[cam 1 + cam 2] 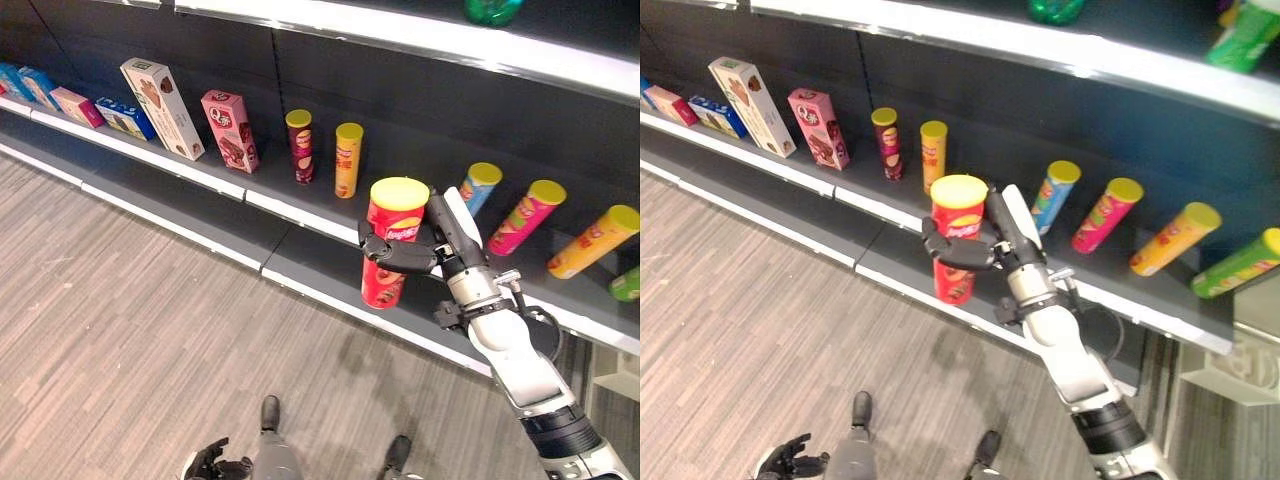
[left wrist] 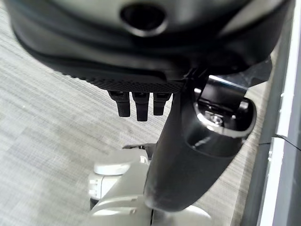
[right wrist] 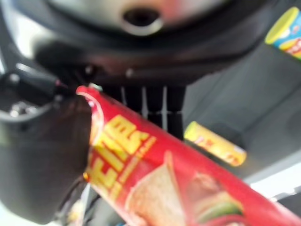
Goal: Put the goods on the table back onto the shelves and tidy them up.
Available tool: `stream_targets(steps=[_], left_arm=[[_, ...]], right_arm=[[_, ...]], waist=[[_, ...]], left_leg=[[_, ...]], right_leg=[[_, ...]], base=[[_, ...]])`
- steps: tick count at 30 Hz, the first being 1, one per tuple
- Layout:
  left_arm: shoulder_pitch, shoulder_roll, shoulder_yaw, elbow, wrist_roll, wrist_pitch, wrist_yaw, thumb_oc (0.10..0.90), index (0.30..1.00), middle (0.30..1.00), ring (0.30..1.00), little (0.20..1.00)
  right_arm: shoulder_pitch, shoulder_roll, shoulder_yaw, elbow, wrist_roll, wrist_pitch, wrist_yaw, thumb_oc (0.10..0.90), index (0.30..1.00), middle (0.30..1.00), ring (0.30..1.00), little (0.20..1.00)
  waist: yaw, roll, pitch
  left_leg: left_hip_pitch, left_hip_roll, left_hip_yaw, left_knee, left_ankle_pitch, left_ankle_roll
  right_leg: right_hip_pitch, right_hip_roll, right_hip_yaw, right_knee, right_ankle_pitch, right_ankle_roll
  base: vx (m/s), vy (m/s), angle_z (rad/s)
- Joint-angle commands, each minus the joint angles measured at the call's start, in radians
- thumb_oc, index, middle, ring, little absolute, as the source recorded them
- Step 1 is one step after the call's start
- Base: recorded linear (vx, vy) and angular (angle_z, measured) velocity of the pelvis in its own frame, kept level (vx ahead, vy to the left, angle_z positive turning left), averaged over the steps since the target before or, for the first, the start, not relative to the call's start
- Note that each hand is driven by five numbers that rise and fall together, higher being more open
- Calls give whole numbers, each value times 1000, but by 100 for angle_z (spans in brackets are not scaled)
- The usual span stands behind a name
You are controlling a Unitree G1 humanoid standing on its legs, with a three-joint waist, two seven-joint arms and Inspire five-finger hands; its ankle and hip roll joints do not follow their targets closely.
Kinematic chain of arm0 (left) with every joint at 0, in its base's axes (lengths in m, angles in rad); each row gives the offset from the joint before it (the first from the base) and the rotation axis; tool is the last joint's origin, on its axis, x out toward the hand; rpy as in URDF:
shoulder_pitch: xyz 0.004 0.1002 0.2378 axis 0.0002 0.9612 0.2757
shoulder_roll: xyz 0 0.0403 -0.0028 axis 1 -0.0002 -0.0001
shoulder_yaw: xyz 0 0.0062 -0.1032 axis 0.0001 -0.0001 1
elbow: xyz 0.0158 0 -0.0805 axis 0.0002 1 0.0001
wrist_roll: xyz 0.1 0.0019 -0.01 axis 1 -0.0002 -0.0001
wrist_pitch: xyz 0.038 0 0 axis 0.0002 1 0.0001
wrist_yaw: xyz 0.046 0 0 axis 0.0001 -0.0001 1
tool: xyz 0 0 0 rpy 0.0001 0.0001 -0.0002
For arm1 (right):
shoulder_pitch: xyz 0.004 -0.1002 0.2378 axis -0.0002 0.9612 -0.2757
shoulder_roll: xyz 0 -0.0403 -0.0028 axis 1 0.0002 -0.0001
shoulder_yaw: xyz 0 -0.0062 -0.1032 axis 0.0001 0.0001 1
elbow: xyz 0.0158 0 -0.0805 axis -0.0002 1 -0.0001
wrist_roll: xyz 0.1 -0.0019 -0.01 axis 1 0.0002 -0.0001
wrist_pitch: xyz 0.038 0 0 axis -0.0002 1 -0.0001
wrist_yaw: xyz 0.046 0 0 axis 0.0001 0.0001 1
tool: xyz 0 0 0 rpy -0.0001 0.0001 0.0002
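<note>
A red chip can (image 1: 388,245) with a yellow lid is held upright in my right hand (image 1: 412,258), in front of the dark middle shelf (image 1: 212,184). The fingers and thumb wrap round the can's middle, and the can (image 3: 164,181) crosses the right wrist view close up. On the shelf behind it stand a maroon can (image 1: 300,147) and an orange can (image 1: 348,160). A blue can (image 1: 478,188), a pink can (image 1: 525,218) and an orange-yellow can (image 1: 592,242) stand upright on the shelf. My left hand (image 1: 212,463) hangs low over the floor with relaxed fingers (image 2: 136,104).
Further left on the shelf stand a pink box (image 1: 230,130), a tall white box (image 1: 163,108), a blue box (image 1: 125,118) and a small pink box (image 1: 77,106). A green can (image 1: 626,284) stands at the far right. A lower shelf (image 1: 190,215) runs beneath, above wood-look flooring.
</note>
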Motion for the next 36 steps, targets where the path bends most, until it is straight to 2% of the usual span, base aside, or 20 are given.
stream_targets(steps=[1, 2, 3, 6, 9, 10, 13, 16, 17, 19, 22, 26, 30, 36], left_arm=[[44, 44, -56, -39, 55, -25, 1, 800, 900, 900, 900, 900], [39, 57, -63, -26, 84, -25, 1, 800, 900, 900, 900, 900], [39, 58, -63, -26, 84, -25, 1, 800, 900, 900, 900, 900], [38, 75, -63, -23, 100, -24, 11, 800, 900, 900, 900, 900], [39, 84, -52, -21, 102, -23, 17, 800, 900, 900, 900, 900], [37, 95, -48, -21, 101, -22, 20, 800, 900, 900, 900, 900], [40, 101, -45, -38, 92, -21, 22, 800, 900, 900, 900, 900], [34, 98, -47, -48, 76, -29, 23, 800, 900, 900, 900, 900], [18, 114, -62, -65, 85, -31, 41, 800, 900, 900, 900, 900], [26, 99, -68, -86, 57, -31, 29, 800, 900, 900, 900, 900], [21, 77, -94, -106, 37, -45, 38, 800, 900, 900, 900, 900], [16, 75, -120, -121, 21, -48, 53, 800, 900, 900, 900, 900], [16, 83, -159, -143, 10, -65, 70, 800, 900, 900, 900, 900], [-14, 92, -198, -148, -3, -86, 90, 800, 900, 900, 900, 900]], right_arm=[[-106, 1, -66, -134, -44, -95, -53, 400, 300, 300, 300, 300], [-90, 8, -80, -148, -61, -89, -53, 400, 300, 300, 300, 300], [-88, 9, -81, -150, -61, -88, -53, 400, 300, 300, 300, 300], [-82, 26, -85, -157, -84, -78, -53, 400, 300, 300, 300, 300], [-98, 36, -81, -144, -102, -70, -59, 400, 300, 300, 300, 300], [-113, 53, -66, -135, -104, -70, -64, 400, 300, 300, 300, 300], [-117, 60, -58, -128, -104, -67, -65, 400, 300, 300, 300, 300], [-152, 56, -52, -113, -108, -70, -82, 400, 300, 300, 300, 300], [-156, 55, -53, -88, -123, -69, -114, 400, 300, 300, 300, 300], [-179, 61, -46, -93, -165, -63, -140, 400, 300, 300, 300, 300], [-203, 48, -71, -104, -260, -54, -197, 400, 300, 300, 300, 300], [-232, 73, -67, -90, -259, -55, -239, 400, 300, 300, 300, 300], [-339, 85, -78, 3, -349, -28, -372, 400, 300, 300, 300, 300], [-469, 68, -97, 97, -428, -4, -504, 400, 300, 300, 300, 300]], waist=[[-5, 22, -119], [-7, 17, -121], [-5, 15, -120], [-7, 7, -117], [-5, 8, -101], [-11, 13, -74], [-11, 7, -57], [-13, 8, -39], [-15, -12, -26], [-2, -24, -27], [-1, -8, -14], [6, 10, 7], [49, 47, 65], [84, 86, 116]], left_leg=[[-26, 33, -36, 2, -37, -30], [-5, -5, -23, 5, -56, -6], [-3, -8, -20, 5, -57, -4], [29, -68, 1, 10, -96, 48], [69, -112, 33, 5, -126, 90], [102, -129, 56, 2, -152, 114], [126, -130, 68, 2, -172, 112], [120, -127, 61, 2, -176, 103], [111, -124, 40, 6, -177, 93], [93, -134, 23, 8, -168, 97], [29, -121, -14, 14, -144, 88], [-21, -114, -45, 15, -123, 81], [-95, -114, -75, 15, -97, 71], [-157, -117, -97, 20, -84, 61]], right_leg=[[64, 5, -15, 15, -89, 42], [74, -38, -1, 22, -74, 57], [75, -41, 1, 22, -74, 59], [48, -102, 33, 96, -67, 71], [-12, -155, 60, 224, -56, 75], [-70, -186, 54, 351, -15, 72], [-94, -177, 53, 355, -11, 71], [-137, -130, 53, 237, 11, 76], [-131, -97, 114, 98, 11, 97], [-132, -96, 129, 94, 40, 95], [-131, -89, 86, 64, 51, 93], [-146, -89, 56, 66, 46, 89], [-184, -101, 23, 78, 43, 89], [-225, -111, 10, 97, 34, 90]], base=[[236, 409, 25], [124, 226, 46], [191, 370, 37], [101, 297, -17], [92, 347, -58], [93, 314, -57], [59, 91, -41], [67, -60, 1], [139, -132, -5], [112, -105, 17], [22, -130, 67], [-29, -53, 30], [-57, -43, 23], [-53, -23, 14]])
